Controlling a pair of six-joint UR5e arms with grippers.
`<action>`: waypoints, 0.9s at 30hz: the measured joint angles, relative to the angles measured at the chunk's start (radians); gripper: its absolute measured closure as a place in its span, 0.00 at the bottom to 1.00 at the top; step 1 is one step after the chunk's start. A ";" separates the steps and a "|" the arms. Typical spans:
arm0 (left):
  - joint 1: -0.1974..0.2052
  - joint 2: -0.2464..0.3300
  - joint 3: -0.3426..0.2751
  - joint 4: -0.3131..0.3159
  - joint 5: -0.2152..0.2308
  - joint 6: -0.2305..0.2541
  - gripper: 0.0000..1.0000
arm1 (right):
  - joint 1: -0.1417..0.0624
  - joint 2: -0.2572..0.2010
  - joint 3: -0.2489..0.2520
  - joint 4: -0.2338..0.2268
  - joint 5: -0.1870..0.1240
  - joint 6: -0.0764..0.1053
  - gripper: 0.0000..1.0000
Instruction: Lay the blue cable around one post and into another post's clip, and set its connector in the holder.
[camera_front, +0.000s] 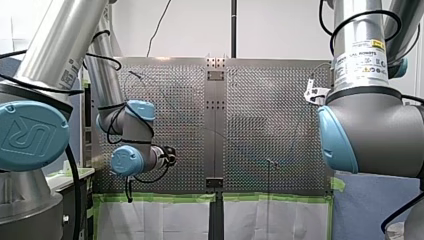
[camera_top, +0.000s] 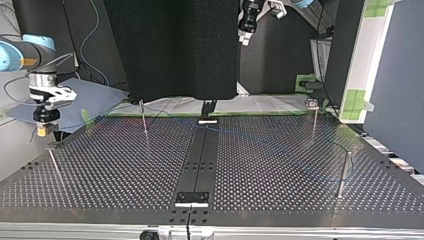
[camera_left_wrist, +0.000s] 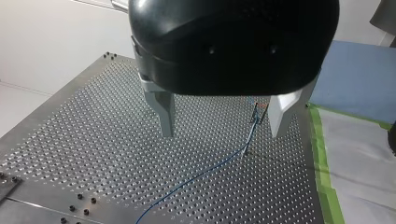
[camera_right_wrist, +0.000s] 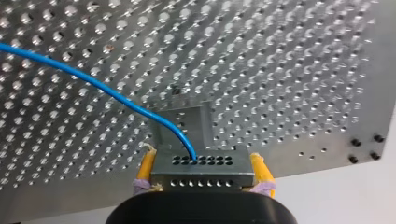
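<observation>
- Perforated table (camera_top: 280, 165), blue cable (camera_right_wrist: 93, 84) laid; step in hand, apparently: connector (camera_right_wrist: 201, 161) placement.
- Right gripper (camera_right_wrist: 204, 168) clamped on connector; left gripper (camera_left_wrist: 222, 133) wide, empty.
- Next: seat connector squarely in holder (camera_right_wrist: 196, 122).

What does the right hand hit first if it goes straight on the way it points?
Likely the metal holder just ahead of the connector that the right hand grips; the perforated table lies behind it. The gap is hard to judge.

My left claw (camera_left_wrist: 222, 133) hangs open, raised; my right claw (camera_right_wrist: 203, 173), seemingly low, pinches the connector (camera_right_wrist: 201, 163).
</observation>
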 joint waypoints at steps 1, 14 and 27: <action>0.001 0.000 0.000 0.000 0.000 0.000 0.00 | 0.000 0.006 -0.006 0.006 0.000 -0.010 1.00; 0.006 0.000 0.001 -0.011 0.001 0.009 0.00 | 0.000 0.029 -0.076 0.075 -0.017 -0.061 1.00; 0.007 0.000 0.004 -0.023 0.003 0.009 0.00 | 0.002 0.057 -0.135 0.131 -0.051 -0.080 1.00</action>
